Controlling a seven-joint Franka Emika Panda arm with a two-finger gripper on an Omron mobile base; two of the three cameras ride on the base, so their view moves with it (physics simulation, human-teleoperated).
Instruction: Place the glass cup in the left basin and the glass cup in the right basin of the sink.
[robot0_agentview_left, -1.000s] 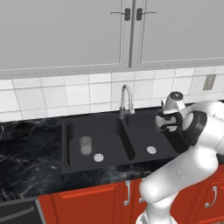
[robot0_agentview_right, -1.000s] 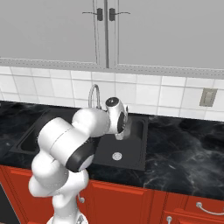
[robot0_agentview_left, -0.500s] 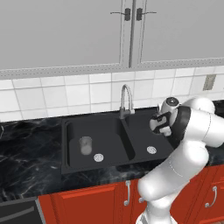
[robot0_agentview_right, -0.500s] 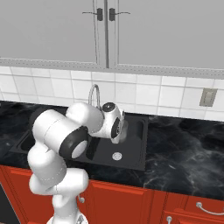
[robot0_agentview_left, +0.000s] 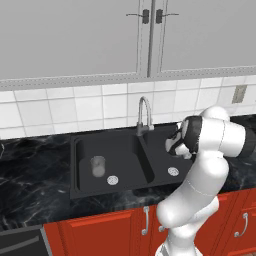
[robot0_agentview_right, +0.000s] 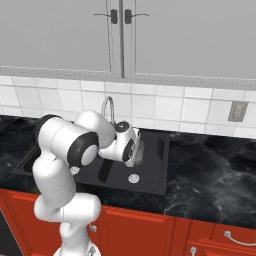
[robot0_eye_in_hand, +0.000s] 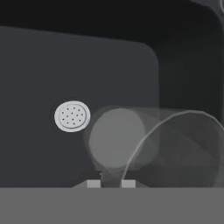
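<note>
Closest in, the gripper (robot0_eye_in_hand: 110, 183) is clenched on the rim of a glass cup (robot0_eye_in_hand: 148, 142), held above the right basin (robot0_eye_in_hand: 65, 65) near its round silver drain (robot0_eye_in_hand: 72, 116). The robot's white arm (robot0_agentview_left: 210, 150) blocks part of that basin. Across the divider, another glass cup (robot0_agentview_left: 98, 166) stands in the left basin (robot0_agentview_left: 120, 150). Behind, the chrome tap (robot0_agentview_left: 143, 115) curves over the sink (robot0_agentview_left: 75, 190).

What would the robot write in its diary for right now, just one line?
phase: lowering second cup | gripper: shut on glass cup | position: over right basin | other glass cup: in left basin
</note>
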